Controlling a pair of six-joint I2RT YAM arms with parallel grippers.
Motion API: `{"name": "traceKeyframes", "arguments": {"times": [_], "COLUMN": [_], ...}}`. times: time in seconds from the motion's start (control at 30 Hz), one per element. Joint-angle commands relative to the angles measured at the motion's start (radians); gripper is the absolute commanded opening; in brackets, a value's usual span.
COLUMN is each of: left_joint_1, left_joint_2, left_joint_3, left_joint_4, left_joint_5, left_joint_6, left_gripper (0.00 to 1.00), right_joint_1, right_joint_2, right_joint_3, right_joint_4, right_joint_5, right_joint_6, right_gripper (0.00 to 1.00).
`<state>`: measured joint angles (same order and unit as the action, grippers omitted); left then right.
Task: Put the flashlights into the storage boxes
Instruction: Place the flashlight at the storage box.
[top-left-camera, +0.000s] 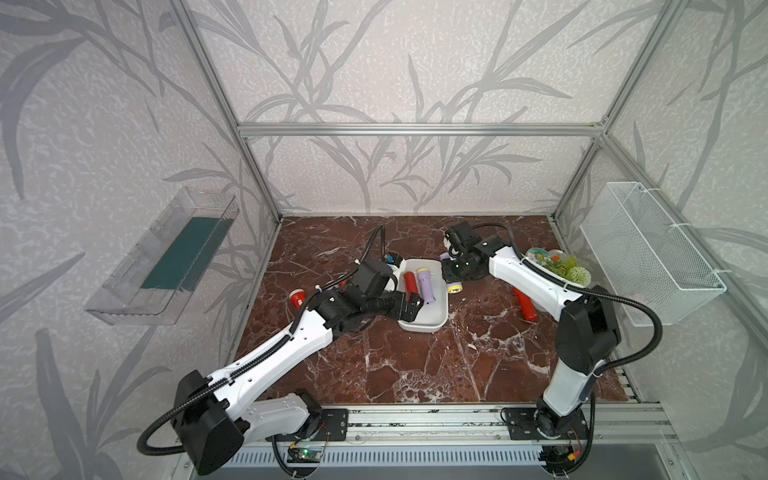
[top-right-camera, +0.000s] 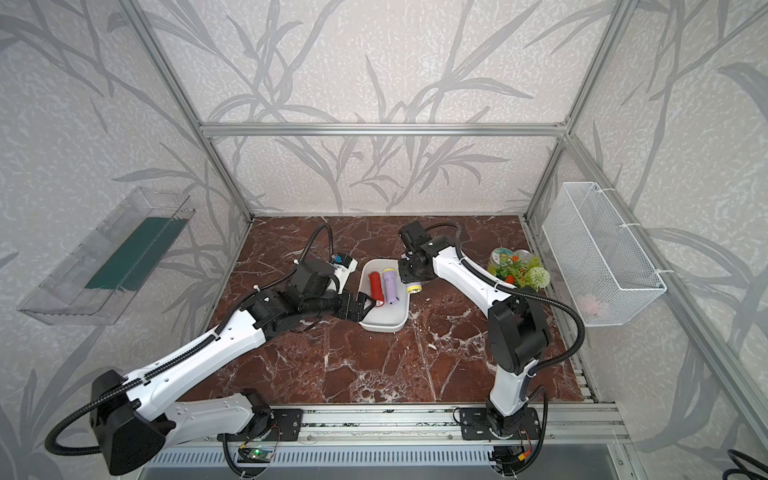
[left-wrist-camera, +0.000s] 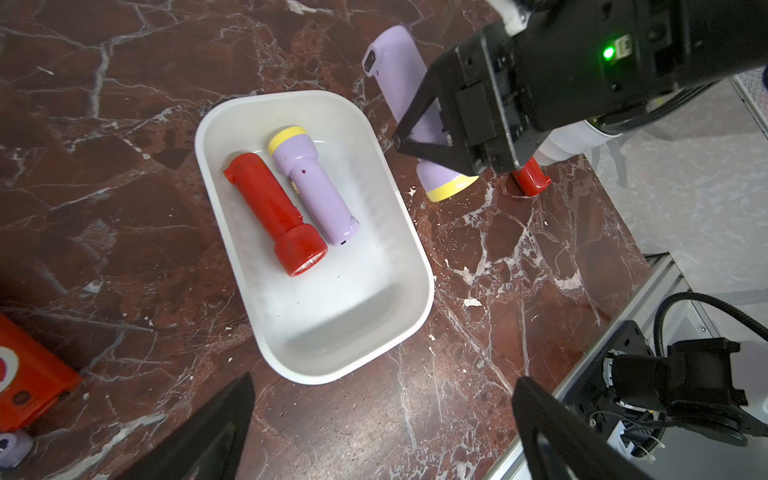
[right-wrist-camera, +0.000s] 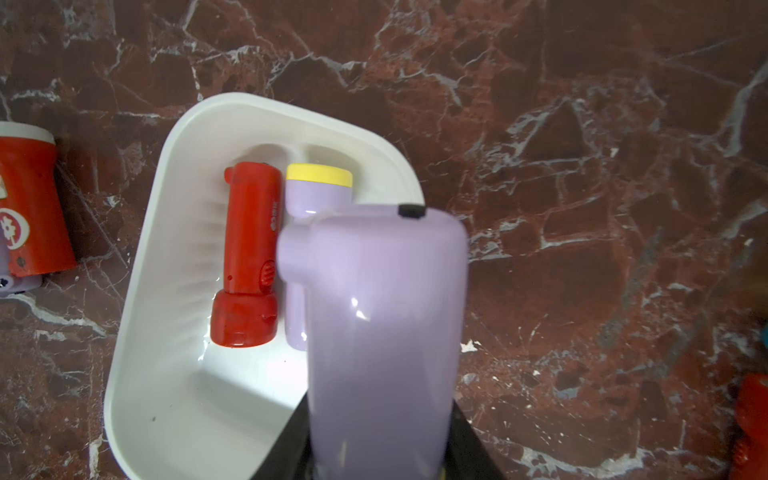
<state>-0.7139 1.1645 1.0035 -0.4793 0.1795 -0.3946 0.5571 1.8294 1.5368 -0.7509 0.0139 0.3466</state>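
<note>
Lavender flashlight pinched in the right gripper beside the white tub; left gripper spread wide over its rim, red flashlight and lavender twin inside.

One flashlight beside second flashlight in tub, third flashlight just right of tub

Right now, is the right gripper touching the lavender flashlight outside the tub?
Touching: right wrist view shows the right gripper shut on the lavender flashlight, pressing both sides.
</note>
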Motion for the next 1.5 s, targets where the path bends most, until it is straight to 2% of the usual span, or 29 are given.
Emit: {"name": "traceKeyframes", "arguments": {"times": [0.0,0.47,0.87,1.1,1.3,1.47], "left_joint_1": [0.015,0.045,0.056,0.059,0.059,0.06], "left_joint_2": [-0.051,-0.128,-0.141,-0.14,-0.131,-0.117], "left_joint_3": [-0.023,-0.079,-0.081,-0.079,-0.076,-0.069], "left_joint_4": [-0.02,-0.015,-0.005,-0.004,0.0,0.005], "left_joint_5": [-0.019,0.0,0.016,0.021,0.023,0.038], "left_joint_6": [-0.004,-0.006,-0.007,-0.01,-0.012,-0.016], "left_gripper": [0.99,0.99,0.99,0.99,0.99,0.99], "right_joint_1": [0.024,0.057,0.057,0.057,0.061,0.064], "right_joint_2": [0.047,0.227,0.311,0.311,0.252,0.204], "right_joint_3": [0.061,0.17,0.221,0.222,0.196,0.193], "right_joint_4": [-0.052,-0.076,-0.114,-0.114,-0.086,-0.099], "right_joint_5": [0.011,0.008,0.043,0.053,0.048,0.057], "right_joint_6": [0.014,0.041,0.056,0.054,0.043,0.032], "right_gripper": [0.36,0.36,0.37,0.43,0.48,0.48]}}
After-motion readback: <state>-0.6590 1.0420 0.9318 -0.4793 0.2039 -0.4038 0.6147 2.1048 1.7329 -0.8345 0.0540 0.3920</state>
